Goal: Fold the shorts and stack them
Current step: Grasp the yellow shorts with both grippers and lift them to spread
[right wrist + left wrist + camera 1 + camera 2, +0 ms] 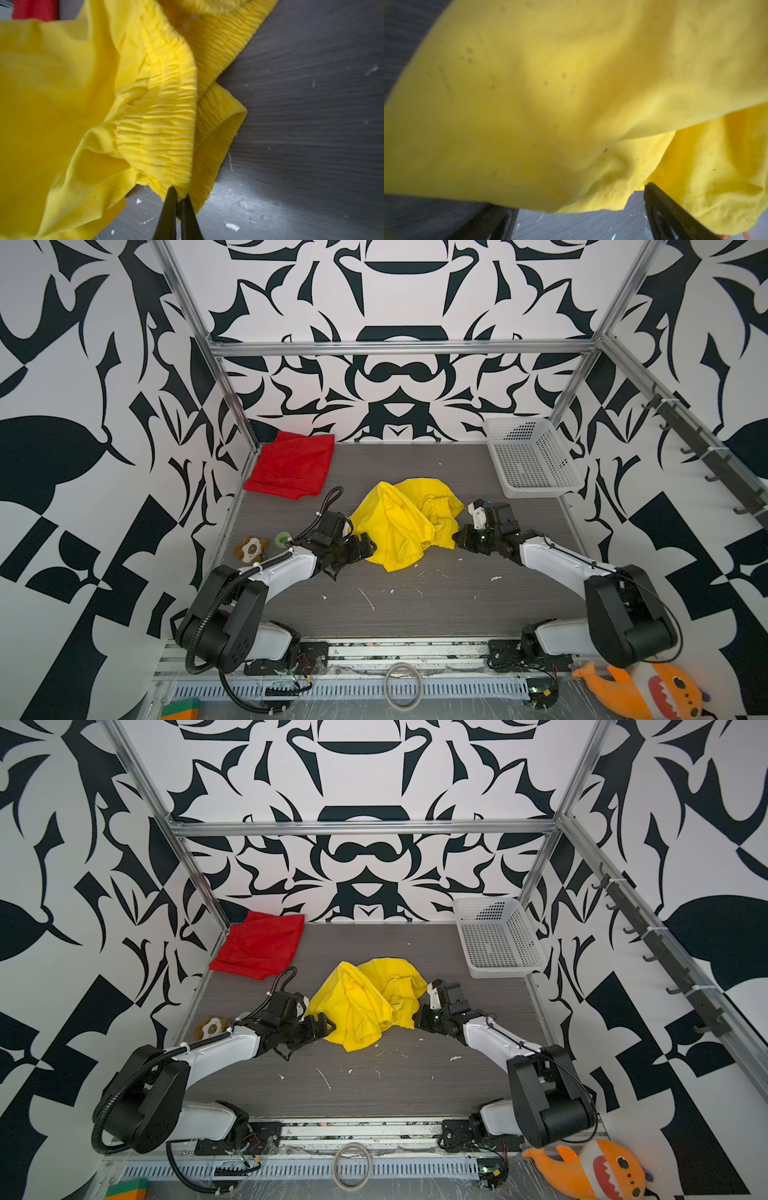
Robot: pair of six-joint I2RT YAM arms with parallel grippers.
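The yellow shorts [401, 522] lie crumpled in the middle of the table [415, 605], not folded yet. The red shorts [293, 466] sit rather flat in the far left corner, prob. parked there as base of the stack. The right gripper [179, 196] is closed tight on the edge of the elastic waistband [164, 128]. I think this is bc the band is thick, so a good place to pull w/o slipping. The left gripper [365, 546] has its jaws wide apart and holds nothing. It sits low at the opposite edge of the yellow cloth. Likely it needs a 2nd corner, so both arms can spread the garment flat.
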